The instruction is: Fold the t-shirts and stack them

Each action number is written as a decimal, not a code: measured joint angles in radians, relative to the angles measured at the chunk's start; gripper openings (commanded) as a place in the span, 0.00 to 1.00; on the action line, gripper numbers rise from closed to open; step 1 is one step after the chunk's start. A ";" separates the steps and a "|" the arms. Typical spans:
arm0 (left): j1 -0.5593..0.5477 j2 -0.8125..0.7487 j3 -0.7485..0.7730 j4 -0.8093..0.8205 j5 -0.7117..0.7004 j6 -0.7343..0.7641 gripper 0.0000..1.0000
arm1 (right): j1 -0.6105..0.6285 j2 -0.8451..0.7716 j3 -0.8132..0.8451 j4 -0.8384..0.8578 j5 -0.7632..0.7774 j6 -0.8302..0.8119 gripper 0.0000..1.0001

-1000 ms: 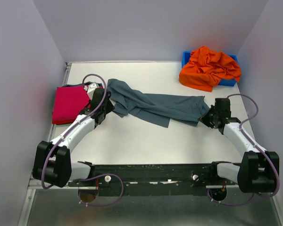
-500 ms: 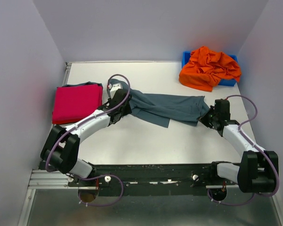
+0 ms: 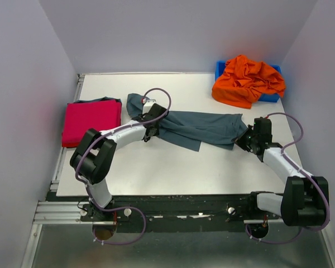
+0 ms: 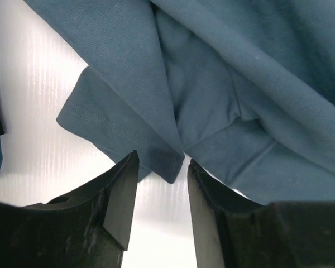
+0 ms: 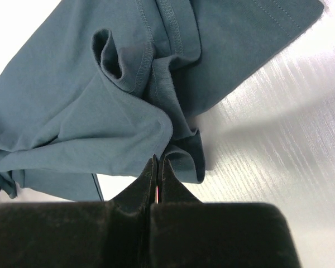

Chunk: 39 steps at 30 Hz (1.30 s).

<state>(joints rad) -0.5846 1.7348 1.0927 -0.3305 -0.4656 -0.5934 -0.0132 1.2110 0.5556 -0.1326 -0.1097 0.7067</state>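
The slate grey-blue t-shirt (image 3: 198,127) lies crumpled in a long band across the middle of the table. My left gripper (image 3: 153,132) is open at its left part; in the left wrist view a corner of the shirt (image 4: 168,164) hangs between the gripper's (image 4: 161,170) spread fingers. My right gripper (image 3: 243,139) is shut on the shirt's right end; the right wrist view shows the gripper (image 5: 157,162) pinching a fold of the shirt (image 5: 100,106). The magenta-red t-shirt (image 3: 91,120) lies folded at the left. The bright orange t-shirt (image 3: 247,80) is bunched up at the back right.
The orange t-shirt sits on a rigid blue plastic bin (image 3: 220,68) at the back right corner. A bit of dark blue cloth (image 3: 95,101) peeks out behind the magenta shirt. Grey walls close in the table on three sides.
My left arm has swung right, from beside the magenta shirt to the left part of the grey-blue shirt. The right arm and the shirt's right end have stayed put.
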 measured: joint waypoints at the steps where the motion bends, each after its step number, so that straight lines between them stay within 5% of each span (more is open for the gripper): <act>1: 0.000 0.012 0.008 -0.005 -0.003 0.003 0.48 | 0.000 0.000 -0.001 0.002 0.000 0.000 0.01; 19: -0.012 0.100 0.061 -0.027 -0.035 0.032 0.54 | 0.000 0.020 -0.001 0.012 -0.012 0.000 0.01; 25: -0.020 0.100 0.060 -0.027 -0.031 0.044 0.35 | 0.000 0.029 -0.001 0.012 -0.013 0.000 0.01; 35: -0.020 0.124 0.094 -0.066 -0.046 0.047 0.33 | 0.000 0.029 -0.001 0.012 -0.013 0.000 0.01; 37: -0.020 0.133 0.097 -0.069 -0.046 0.047 0.24 | 0.000 0.029 -0.001 0.012 -0.013 0.000 0.01; 39: -0.019 0.136 0.098 -0.076 -0.046 0.046 0.02 | 0.000 0.027 -0.001 0.012 -0.013 0.000 0.01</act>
<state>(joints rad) -0.6041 1.8706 1.1908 -0.4065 -0.5117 -0.5472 -0.0132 1.2377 0.5545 -0.1207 -0.1226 0.7067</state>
